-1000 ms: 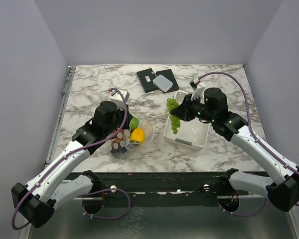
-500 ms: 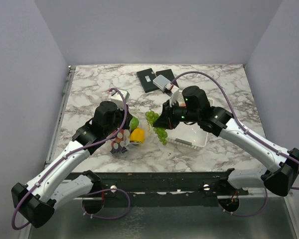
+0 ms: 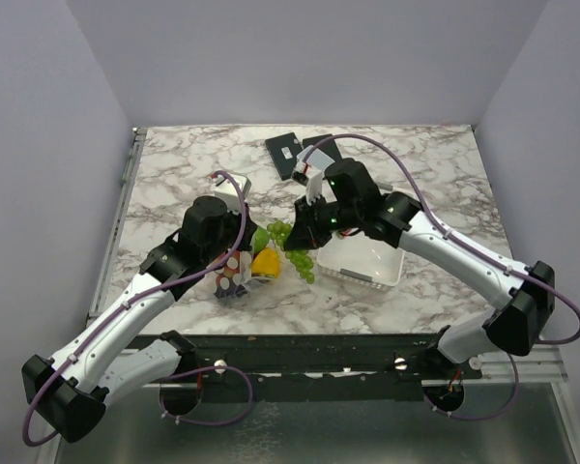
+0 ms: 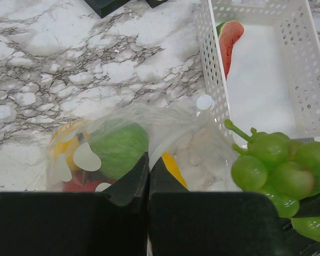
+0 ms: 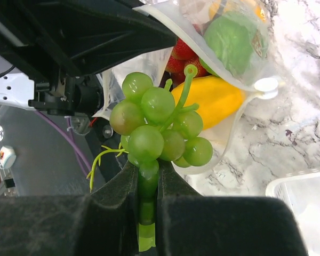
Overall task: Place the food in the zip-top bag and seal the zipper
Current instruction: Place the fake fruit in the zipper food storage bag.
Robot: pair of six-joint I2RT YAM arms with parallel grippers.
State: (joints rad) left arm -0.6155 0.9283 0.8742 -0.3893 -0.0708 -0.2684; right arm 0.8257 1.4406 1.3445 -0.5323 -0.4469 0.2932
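On the left, our left hand (image 4: 148, 166) is clenched on one lip of the zip-top bag (image 4: 188, 143), holding its mouth up and open above the marble worktop (image 3: 169, 179). The bag is already partly filled. Through the dotted plastic we make out the yellow lemon (image 5: 210, 98), a round green piece (image 4: 120, 149) and red strawberries (image 5: 180, 50). We cannot tell whether the eggplant is in there as well.

Just right of the bag, the green grapes (image 5: 156, 124) hang at its mouth, close to the raised lip and not yet inside. Our right hand (image 5: 148, 178) holds them, pinched tight around the middle of the bunch, with the stalk pointing toward the opening.

Further right stands the white basket (image 4: 210, 80), beside the bag. The watermelon slice (image 4: 230, 40) lies in its far corner, and we see nothing else in it.

We judge the task to be past halfway. Several pieces are bagged and the grapes are at the point of going in. What remains is to drop the grapes, fetch the watermelon slice from the basket and put it in the bag. The zipper (image 5: 213, 66) along the mouth stands apart and unsealed, so pressing it closed comes last.
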